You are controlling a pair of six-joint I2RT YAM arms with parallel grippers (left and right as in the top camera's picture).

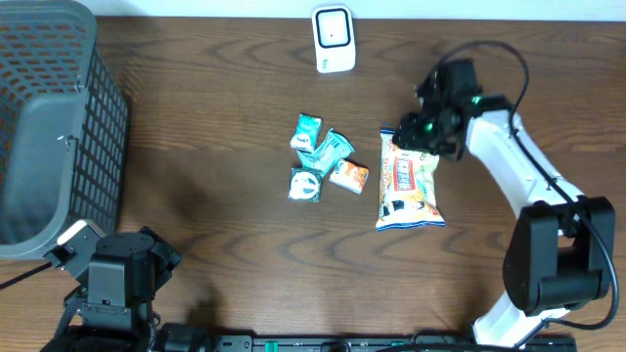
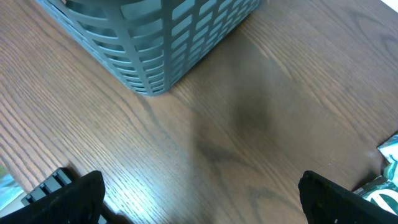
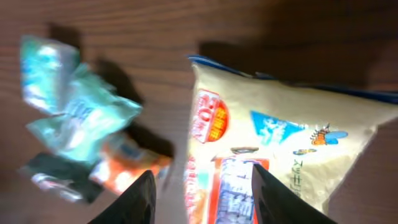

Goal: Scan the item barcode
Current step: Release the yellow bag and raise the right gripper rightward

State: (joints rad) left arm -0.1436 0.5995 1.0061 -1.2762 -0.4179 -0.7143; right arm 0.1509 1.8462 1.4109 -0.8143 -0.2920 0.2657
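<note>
- the right gripper has its fingers partly apart, at the top end of the one snack bag; can't tell if they touch it
- the left gripper gapes wide and holds nothing
- four small packets sit just left of the bag
- one white scanner, one grey basket, dark wood table

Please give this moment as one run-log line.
right end effector: open, at snack bag, contact unclear | left end effector: open, near basket | scanner: untouched

Right arm white, black joints, black cable; right pincer black.
</note>
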